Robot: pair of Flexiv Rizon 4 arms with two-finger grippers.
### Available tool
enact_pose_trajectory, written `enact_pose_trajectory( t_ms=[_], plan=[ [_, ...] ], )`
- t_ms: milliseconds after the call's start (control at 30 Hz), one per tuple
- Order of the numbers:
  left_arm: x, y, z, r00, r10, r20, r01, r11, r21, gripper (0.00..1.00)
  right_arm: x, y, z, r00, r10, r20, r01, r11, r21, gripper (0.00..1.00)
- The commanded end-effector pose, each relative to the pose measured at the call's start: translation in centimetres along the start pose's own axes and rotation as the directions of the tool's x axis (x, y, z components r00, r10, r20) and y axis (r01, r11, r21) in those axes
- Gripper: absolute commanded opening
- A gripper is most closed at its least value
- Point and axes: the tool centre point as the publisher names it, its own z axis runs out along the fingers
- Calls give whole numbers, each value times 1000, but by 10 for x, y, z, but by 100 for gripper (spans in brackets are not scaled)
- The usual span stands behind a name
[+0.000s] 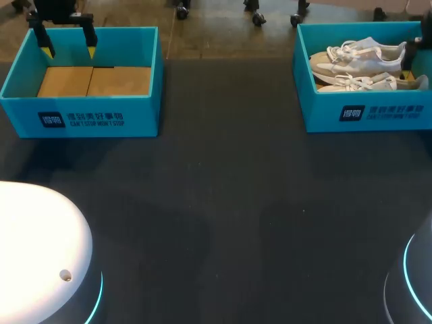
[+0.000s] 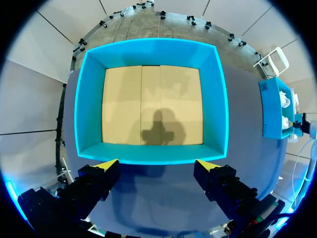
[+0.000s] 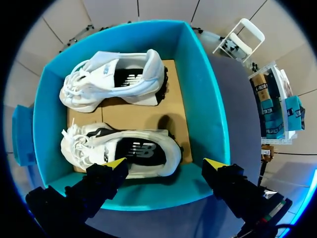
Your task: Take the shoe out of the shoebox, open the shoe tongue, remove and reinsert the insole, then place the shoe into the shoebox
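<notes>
Two white lace-up shoes rest on their soles in the blue shoebox (image 1: 378,115) at the table's far right. In the right wrist view one shoe (image 3: 114,79) lies farther off and the other shoe (image 3: 124,148) lies just under my right gripper (image 3: 165,162). That gripper hangs open above the near wall of the shoebox (image 3: 208,114), touching nothing. In the head view my right gripper (image 1: 410,62) shows only partly at the box's right end. My left gripper (image 1: 69,48) stands open over a second blue box (image 1: 81,115) at the far left, empty but for its cardboard floor (image 2: 151,104).
Dark tabletop (image 1: 223,202) stretches between and in front of the two boxes. The rounded white and dark bases of my arms (image 1: 34,256) sit at the near corners.
</notes>
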Motion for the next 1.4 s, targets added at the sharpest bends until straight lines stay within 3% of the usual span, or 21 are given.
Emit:
enact_pose_trajectory(
  t_ms=[33,733,800,833,900,1000,1033,1400],
  plan=[
    [0,0,0,1000,0,0,0,1000,0,100,-1,0,15,1000,-1,-2,1,1000,2,100],
    [0,0,0,1000,0,0,0,1000,0,100,-8,7,72,999,-28,45,26,999,47,100],
    [0,0,0,1000,0,0,0,1000,0,100,-7,8,75,999,-23,49,20,999,50,67],
    [0,0,0,1000,0,0,0,1000,0,100,-7,8,75,998,-18,54,16,999,51,46],
    [0,0,0,1000,0,0,0,1000,0,100,-7,8,75,999,-12,53,9,999,52,36],
    [0,0,0,1000,0,0,0,1000,0,100,-8,7,77,999,0,50,-3,999,54,5],
    [0,0,0,1000,0,0,0,1000,0,100,-8,7,77,999,2,50,-4,999,55,0],
    [0,0,0,1000,0,0,0,1000,0,100,-10,4,80,998,18,64,-23,998,66,0]
  ],
)
